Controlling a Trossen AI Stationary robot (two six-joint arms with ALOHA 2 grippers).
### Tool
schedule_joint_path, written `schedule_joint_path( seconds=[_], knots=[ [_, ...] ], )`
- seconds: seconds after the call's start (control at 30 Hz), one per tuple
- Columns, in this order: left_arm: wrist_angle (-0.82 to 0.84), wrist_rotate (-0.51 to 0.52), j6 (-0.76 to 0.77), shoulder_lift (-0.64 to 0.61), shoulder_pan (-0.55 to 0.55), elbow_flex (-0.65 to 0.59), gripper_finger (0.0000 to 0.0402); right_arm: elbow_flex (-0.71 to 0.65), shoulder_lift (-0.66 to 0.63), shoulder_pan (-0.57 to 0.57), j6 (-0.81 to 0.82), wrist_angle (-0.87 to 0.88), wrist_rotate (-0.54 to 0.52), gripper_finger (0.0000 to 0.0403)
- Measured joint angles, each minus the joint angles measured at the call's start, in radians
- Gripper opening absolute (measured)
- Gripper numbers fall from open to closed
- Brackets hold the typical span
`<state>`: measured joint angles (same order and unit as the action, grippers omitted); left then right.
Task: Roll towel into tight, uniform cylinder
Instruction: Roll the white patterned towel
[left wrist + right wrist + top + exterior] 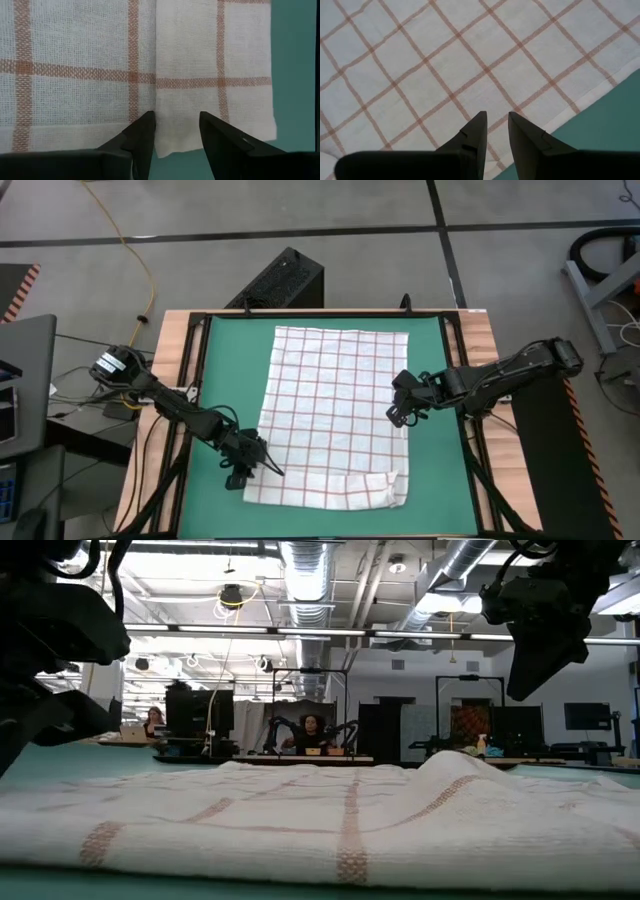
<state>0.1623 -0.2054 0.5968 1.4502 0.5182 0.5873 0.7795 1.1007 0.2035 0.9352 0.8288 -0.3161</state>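
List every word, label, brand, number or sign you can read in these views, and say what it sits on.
No readable text in any view.
The towel carries only a grid of red-brown lines, no lettering.
The green mat is plain.
The screens in the room behind the table are too small and blurred to read.

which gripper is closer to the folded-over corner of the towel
Right, narrowly. The right gripper hovers above the towel's right edge, just up from the folded corner; the left gripper sits across the towel at its lower-left corner.
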Motion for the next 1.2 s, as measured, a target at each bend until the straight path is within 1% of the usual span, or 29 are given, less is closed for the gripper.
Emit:
schedule_joint_path(
  seconds=[0.1, 0.37, 0.43, 0.6, 0.7, 0.9, 1.03, 1.2],
  knots=[
    [0.003, -0.001, 0.002, 0.0, 0.0, 0.0, 0.012, 0.0, 0.0, 0.0, 0.0, 0.0, -0.013, 0.0102],
    [0.009, -0.001, 0.003, 0.001, 0.0, -0.002, 0.0022, 0.0, 0.0, 0.0, -0.02, -0.034, -0.026, 0.0102],
    [0.009, -0.003, 0.003, 0.001, 0.0, -0.002, 0.0006, 0.0, 0.0, 0.0, -0.027, -0.041, -0.026, 0.0102],
    [0.01, -0.044, 0.03, 0.002, 0.0, -0.001, 0.0003, 0.0, 0.0, 0.0, -0.028, -0.047, -0.032, 0.0102],
    [0.017, -0.076, 0.047, 0.002, 0.0, 0.013, 0.0001, 0.0, 0.0, -0.003, -0.032, -0.081, -0.05, 0.0102],
    [0.115, -0.086, 0.033, 0.002, 0.0, 0.077, 0.0, 0.001, 0.019, -0.049, -0.146, -0.277, -0.052, 0.0102],
    [0.193, -0.066, -0.006, 0.002, -0.002, 0.132, 0.0, 0.001, 0.077, -0.102, -0.196, -0.362, -0.051, 0.0102],
    [0.296, -0.02, -0.039, 0.002, -0.002, 0.213, 0.0, 0.001, 0.194, -0.186, -0.265, -0.449, -0.051, 0.0102]
  ],
)
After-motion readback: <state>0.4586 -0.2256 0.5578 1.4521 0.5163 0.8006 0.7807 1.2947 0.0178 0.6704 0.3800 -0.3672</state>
